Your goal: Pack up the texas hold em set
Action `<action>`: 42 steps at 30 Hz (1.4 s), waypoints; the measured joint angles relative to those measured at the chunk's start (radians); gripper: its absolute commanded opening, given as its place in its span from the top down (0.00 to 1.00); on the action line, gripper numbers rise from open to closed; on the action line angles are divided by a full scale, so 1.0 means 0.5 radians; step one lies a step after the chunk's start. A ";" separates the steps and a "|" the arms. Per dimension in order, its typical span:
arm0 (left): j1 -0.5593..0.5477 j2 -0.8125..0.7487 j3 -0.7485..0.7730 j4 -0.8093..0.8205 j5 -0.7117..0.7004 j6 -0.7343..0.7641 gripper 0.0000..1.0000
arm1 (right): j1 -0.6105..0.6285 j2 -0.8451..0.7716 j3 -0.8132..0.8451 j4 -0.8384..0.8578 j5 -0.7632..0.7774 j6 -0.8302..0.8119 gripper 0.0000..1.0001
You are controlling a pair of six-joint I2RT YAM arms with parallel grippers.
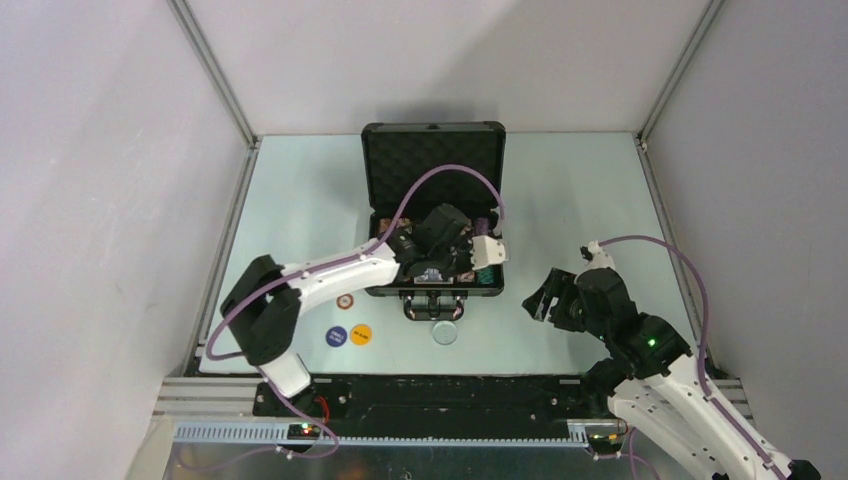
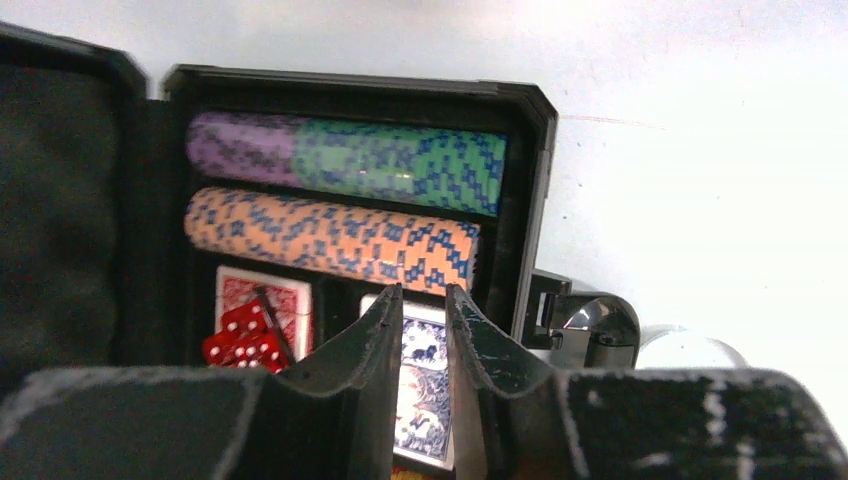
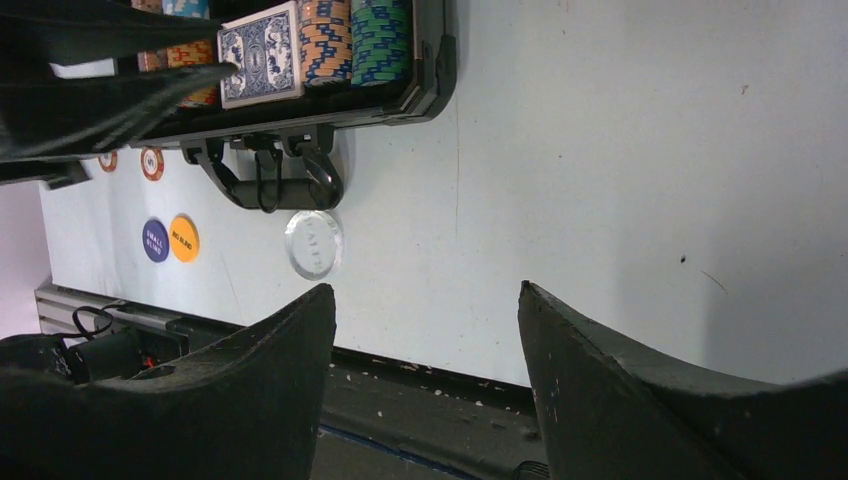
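The black case (image 1: 432, 160) lies open mid-table, its foam lid standing at the back. In the left wrist view its tray holds a purple-and-green chip row (image 2: 350, 160), an orange chip row (image 2: 330, 232), a red card deck (image 2: 265, 295) with red dice (image 2: 240, 340) on it, and a blue deck (image 2: 425, 380). My left gripper (image 2: 424, 290) hovers over the blue deck, its jaws a narrow gap apart with nothing between them. My right gripper (image 1: 548, 295) hangs wide open and empty over bare table to the right of the case.
In front of the case handle (image 1: 433, 305) lies a clear round button (image 1: 444, 332), and farther left a blue button (image 1: 337, 336) and an orange button (image 1: 361, 334). A loose chip (image 1: 345, 302) rests by the left arm. Frame posts and walls border the table.
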 measured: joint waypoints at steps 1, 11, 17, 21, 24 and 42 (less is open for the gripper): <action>0.002 -0.040 0.000 -0.002 -0.022 -0.039 0.71 | 0.000 0.000 0.000 0.001 0.001 0.000 0.29; 0.358 -0.581 -0.152 0.007 -0.172 -0.993 0.45 | 0.000 0.045 0.000 0.006 -0.012 -0.003 0.29; 0.956 -1.141 -0.687 -0.002 -0.269 -1.700 0.27 | 0.000 0.050 0.000 0.020 -0.018 -0.016 0.29; 1.357 -1.471 -1.035 -0.073 -0.314 -2.068 0.22 | 0.001 0.108 0.000 0.060 -0.050 -0.027 0.30; 1.453 -1.563 -1.113 -0.173 -0.384 -2.219 0.19 | 0.006 0.185 0.000 0.105 -0.087 -0.043 0.30; 1.439 -0.630 -0.875 -0.318 -1.077 -2.418 0.25 | 0.252 0.333 0.000 0.220 -0.136 -0.037 0.30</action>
